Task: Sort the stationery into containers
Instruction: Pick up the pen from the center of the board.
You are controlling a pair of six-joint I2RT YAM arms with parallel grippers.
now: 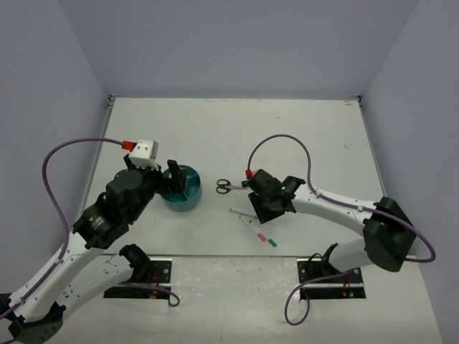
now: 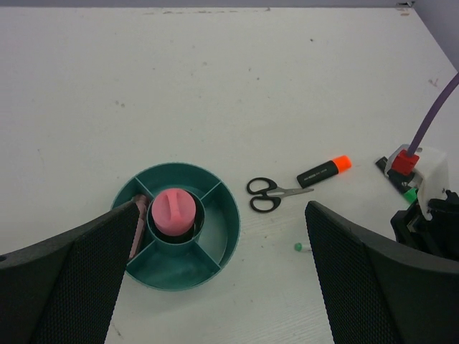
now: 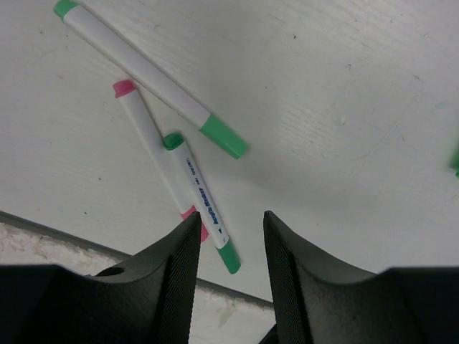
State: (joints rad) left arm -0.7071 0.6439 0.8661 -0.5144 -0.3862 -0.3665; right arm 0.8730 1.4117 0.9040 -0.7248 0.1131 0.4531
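The round teal organizer (image 1: 182,195) sits left of centre; in the left wrist view (image 2: 228,222) a pink tube (image 2: 174,211) stands in its middle cup and a pinkish item (image 2: 138,228) lies in its left compartment. My left gripper (image 1: 174,174) hangs open and empty over it (image 2: 215,283). Black-handled scissors (image 1: 227,187) (image 2: 271,195) and a black highlighter with an orange cap (image 2: 324,171) lie to the right. My right gripper (image 1: 262,208) is open and empty (image 3: 231,218) just above three thin white pens: two green-capped (image 3: 147,75) (image 3: 199,197), one pink-capped (image 3: 152,140).
The table's front edge (image 3: 79,247) runs just below the pens. A green pen tip (image 2: 297,247) lies between the organizer and the right arm. The right arm's wrist and purple cable (image 2: 424,129) stand at the right of the left wrist view.
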